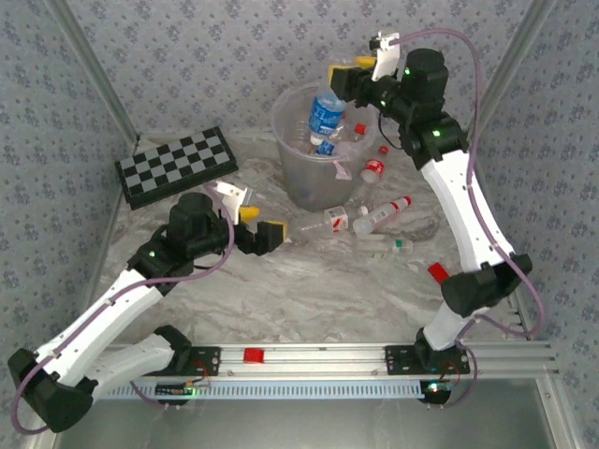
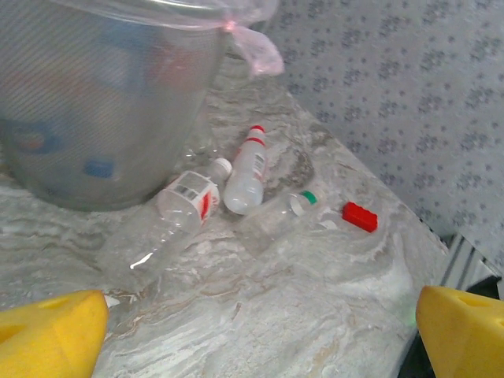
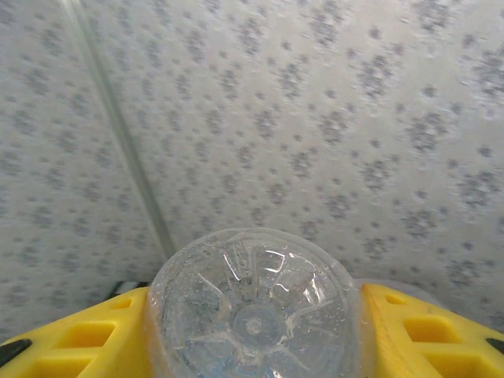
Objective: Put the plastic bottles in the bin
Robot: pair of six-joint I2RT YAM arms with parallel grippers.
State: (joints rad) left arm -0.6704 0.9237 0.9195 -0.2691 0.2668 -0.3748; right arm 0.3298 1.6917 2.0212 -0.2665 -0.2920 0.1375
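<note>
I see blue-label bottle, whitish translucent bin, black-and-white checked chessboard, grey marbled table, grey floral walls, yellow left gripper fingers, red block.

— What is seen up close?
— The clear, ribbed base of a bottle is seen, pressed on both sides by the yellow fingers of the right gripper.
— And behind it?
— A patterned wall is shown, crossed by a slanting pale strip.
</note>
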